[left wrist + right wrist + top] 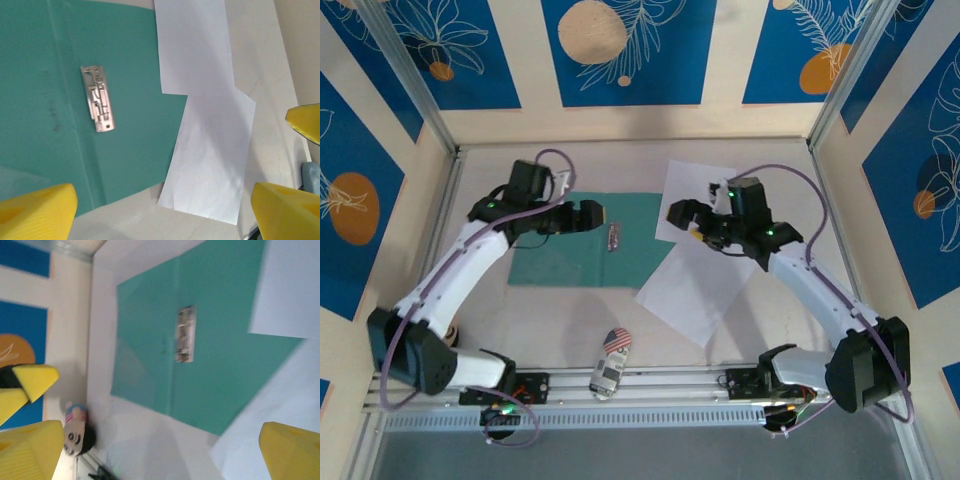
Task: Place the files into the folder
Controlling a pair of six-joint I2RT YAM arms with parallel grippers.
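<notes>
Teal-green card, the folder (560, 262) lies opened flat on the worktop (550, 320), left of centre. Its metal clip (613, 237) runs near-to-far beside the crease. Both files lie to its right. The far sheet (695, 185) sits roughly square to the folder and the near sheet (692, 295) is turned on a diagonal. In the left wrist view each sheet laps the folder's right edge. The right arm (810, 285) holds its jaws spread wide and empty above the place where the two sheets meet. The left arm (470, 250) holds its jaws likewise spread and empty over the folder, near the clip. The right arm is therefore judged the nearer to the files. The files' way into the folder runs leftward, across that lapped edge. Paper lying this flat probably offers little to pinch.
</notes>
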